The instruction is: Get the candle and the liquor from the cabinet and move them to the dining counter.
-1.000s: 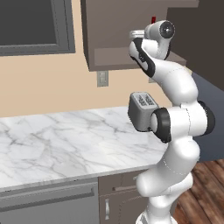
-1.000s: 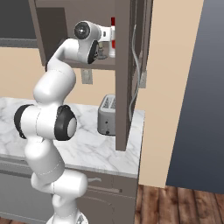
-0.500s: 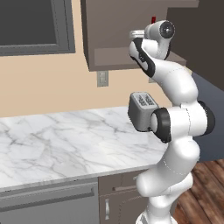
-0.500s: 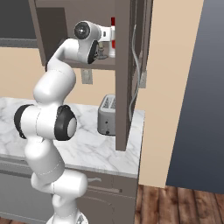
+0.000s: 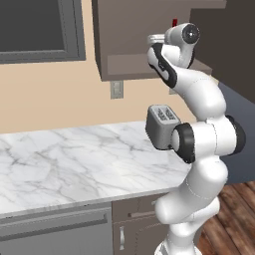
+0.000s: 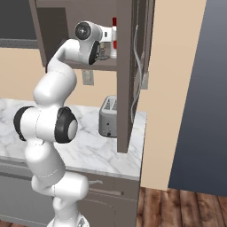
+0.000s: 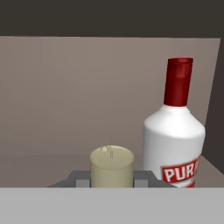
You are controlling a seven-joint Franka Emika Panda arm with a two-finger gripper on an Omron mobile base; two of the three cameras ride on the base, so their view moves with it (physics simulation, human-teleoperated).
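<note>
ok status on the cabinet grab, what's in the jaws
Gripper in the cabinet, jaws shut on the candle. Liquor upright beside it, not yet taken. Nothing blocking the way out.

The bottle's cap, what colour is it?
Red. The liquor bottle's cap shows best in the hand view.

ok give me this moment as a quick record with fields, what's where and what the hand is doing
place: inside the cabinet, door open
hand: reached into the cabinet, fingers closed on either side of the candle
candle: upright on the shelf, between the fingers
liquor: upright beside the candle, red cap on, not held
toaster: on the marble wall counter below the cabinet
task state: both items in the cabinet, not yet moved
</note>
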